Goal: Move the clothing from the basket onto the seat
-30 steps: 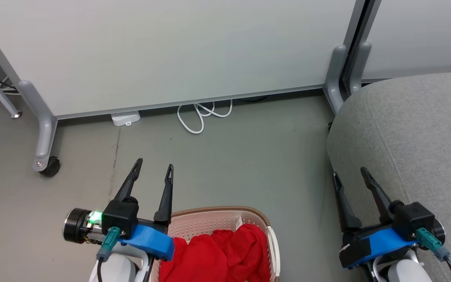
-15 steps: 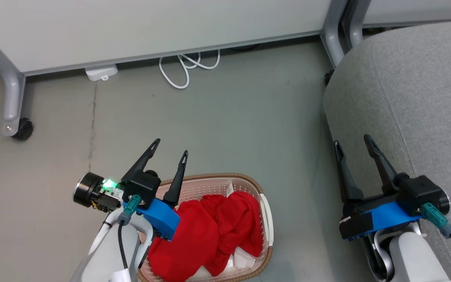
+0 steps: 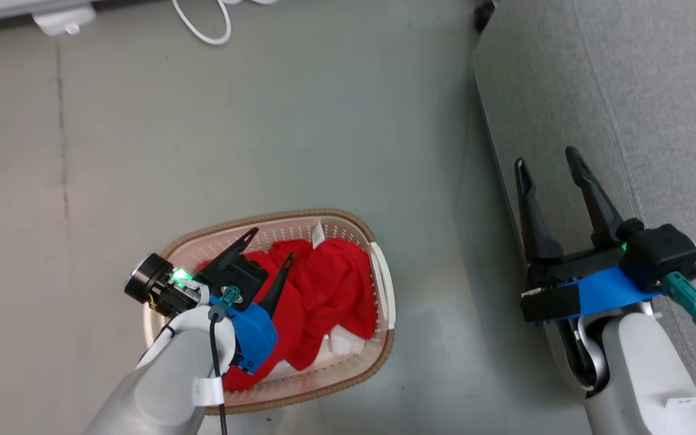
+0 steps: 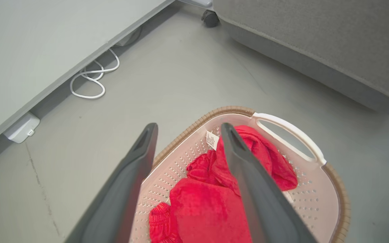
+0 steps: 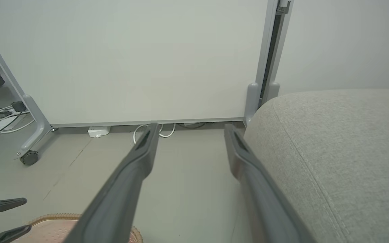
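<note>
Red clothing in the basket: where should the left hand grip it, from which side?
Probably pinch a bunched fold of the soft bright red fabric clothing from above; the oval cream perforated plastic basket walls it in sideways, and the open left hand hangs over it.

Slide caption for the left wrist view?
Open left hand poised over red clothing in the basket, grey seat beyond.

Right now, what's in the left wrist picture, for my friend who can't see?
The open left claw points down at red clothing piled in a cream basket on the floor. A grey seat stands beyond it.
</note>
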